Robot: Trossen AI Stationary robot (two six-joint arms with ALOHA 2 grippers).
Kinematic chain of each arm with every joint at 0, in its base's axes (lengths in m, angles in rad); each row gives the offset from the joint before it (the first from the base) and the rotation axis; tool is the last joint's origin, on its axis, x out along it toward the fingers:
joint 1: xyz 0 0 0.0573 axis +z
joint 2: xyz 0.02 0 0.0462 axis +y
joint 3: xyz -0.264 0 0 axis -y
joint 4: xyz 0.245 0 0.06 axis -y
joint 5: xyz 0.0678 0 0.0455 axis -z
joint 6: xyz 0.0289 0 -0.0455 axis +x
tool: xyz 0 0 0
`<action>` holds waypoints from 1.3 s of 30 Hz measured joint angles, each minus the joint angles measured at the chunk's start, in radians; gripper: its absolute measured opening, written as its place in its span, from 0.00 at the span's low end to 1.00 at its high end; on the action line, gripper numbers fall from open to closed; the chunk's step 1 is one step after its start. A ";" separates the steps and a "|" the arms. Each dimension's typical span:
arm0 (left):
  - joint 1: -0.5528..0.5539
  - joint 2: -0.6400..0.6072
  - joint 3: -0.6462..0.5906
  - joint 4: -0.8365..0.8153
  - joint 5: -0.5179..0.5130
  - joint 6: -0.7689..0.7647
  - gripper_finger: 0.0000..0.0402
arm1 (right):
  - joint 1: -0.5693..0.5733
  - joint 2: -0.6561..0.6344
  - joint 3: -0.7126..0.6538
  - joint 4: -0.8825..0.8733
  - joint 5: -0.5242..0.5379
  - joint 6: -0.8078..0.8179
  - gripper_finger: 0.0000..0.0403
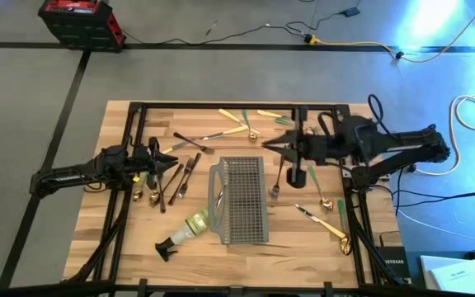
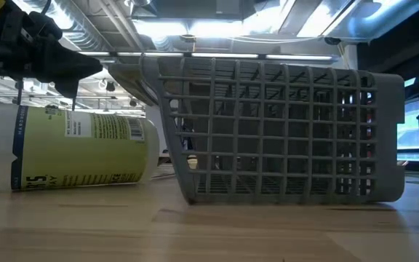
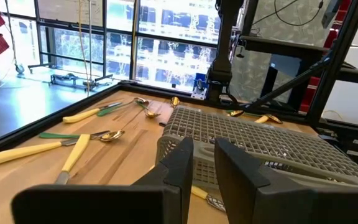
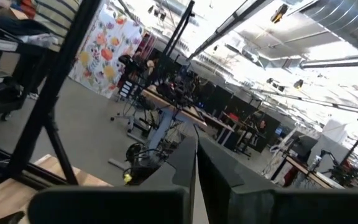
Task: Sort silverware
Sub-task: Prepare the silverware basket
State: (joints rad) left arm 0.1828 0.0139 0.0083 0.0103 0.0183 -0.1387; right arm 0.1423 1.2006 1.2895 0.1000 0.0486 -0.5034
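The silverware lies scattered flat on the wooden table (image 1: 122, 247): cream-handled pieces (image 1: 233, 117) at the far edge, dark forks (image 1: 190, 169) left of the caddy, gold pieces (image 1: 324, 219) to its right. A grey mesh caddy (image 1: 242, 198) lies on its side mid-table. My left gripper (image 1: 171, 162) sits low at the left, pointing toward the caddy (image 3: 260, 143), its fingers a narrow gap apart with nothing between them. My right gripper (image 1: 269, 148) is held high over the table right of centre, shut and holding nothing; its wrist view (image 4: 196, 168) looks out into the room.
A clear spray bottle (image 1: 186, 228) with a yellow-green label lies on its side near the caddy's near left corner (image 2: 78, 149). A black frame (image 1: 221, 106) runs around the table's edges. Cables lie on the floor beyond the far edge.
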 joint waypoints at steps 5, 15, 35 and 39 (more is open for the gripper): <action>0.000 0.000 0.000 0.000 0.000 0.000 0.13 | -0.049 0.135 0.211 -0.084 -0.050 -0.003 0.00; 0.000 0.000 0.000 0.000 0.000 0.000 0.13 | -0.137 0.408 0.508 -0.147 -0.154 -0.009 0.00; 0.000 0.000 0.000 0.000 0.000 0.000 0.13 | -0.184 0.814 0.748 -0.179 -0.252 0.065 0.00; 0.000 0.000 0.000 0.000 0.000 0.000 0.13 | -0.175 0.861 0.748 -0.215 -0.271 -0.168 0.00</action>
State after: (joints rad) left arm 0.1828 0.0139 0.0082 0.0105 0.0181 -0.1387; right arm -0.0325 2.0611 2.0373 -0.1154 -0.2221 -0.6714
